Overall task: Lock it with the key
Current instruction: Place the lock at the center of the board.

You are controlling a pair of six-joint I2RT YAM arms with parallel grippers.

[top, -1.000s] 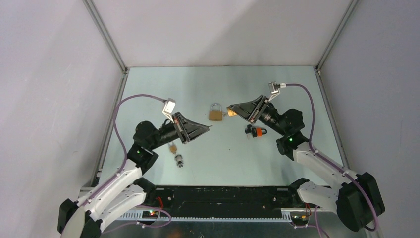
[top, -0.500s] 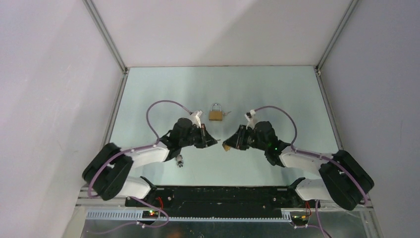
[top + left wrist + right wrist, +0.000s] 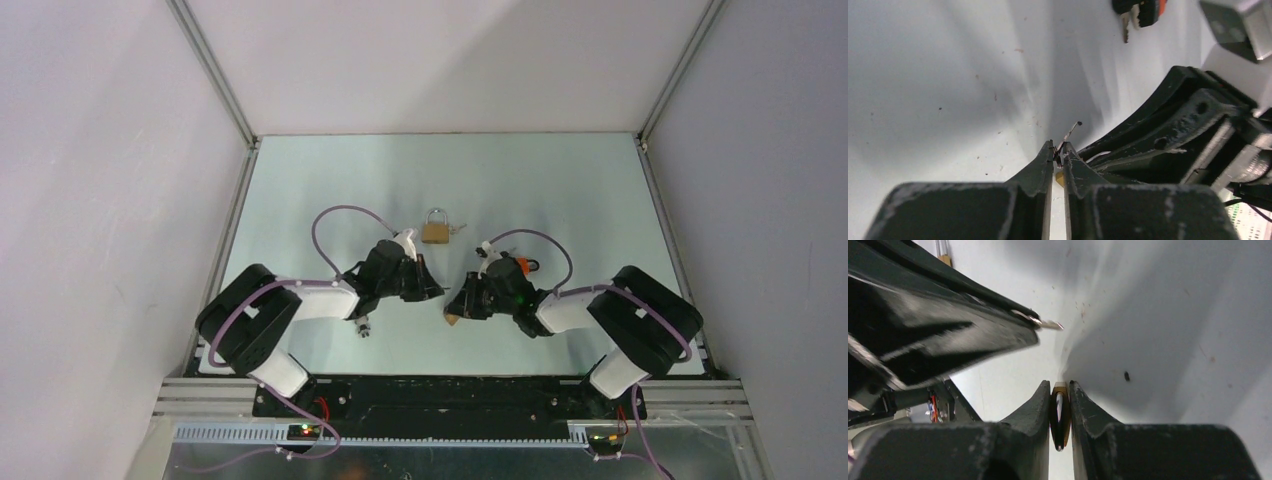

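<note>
Brass shows between the fingers of the right gripper [image 3: 1059,386], which are pressed narrow onto a small padlock [image 3: 1059,412] seen edge-on. The left gripper [image 3: 1058,150] is likewise pinched nearly closed, on a thin silvery key [image 3: 1047,324] whose tip sticks out past its fingertips. Both tools sit close to the near edge of the worktop [image 3: 560,180], about midway between its left and right edges, tips facing each other and near but not touching.

The step in hand looks like bringing key to lock. The blade points towards the right gripper but sits off to one side of the brass body. The next move would call for lining the blade up with the keyway, sliding it in squarely and then turning it, with the right tool holding the lock firm.

The keyway itself is not visible in any view, and only part of the small padlock's shackle shows, so whether it is open or closed cannot be told. A larger brass padlock [image 3: 434,232] lies nearer the worktop's middle. An orange-and-black piece [image 3: 1140,7] is cut off in the left wrist view and half hidden behind the right arm from above.
</note>
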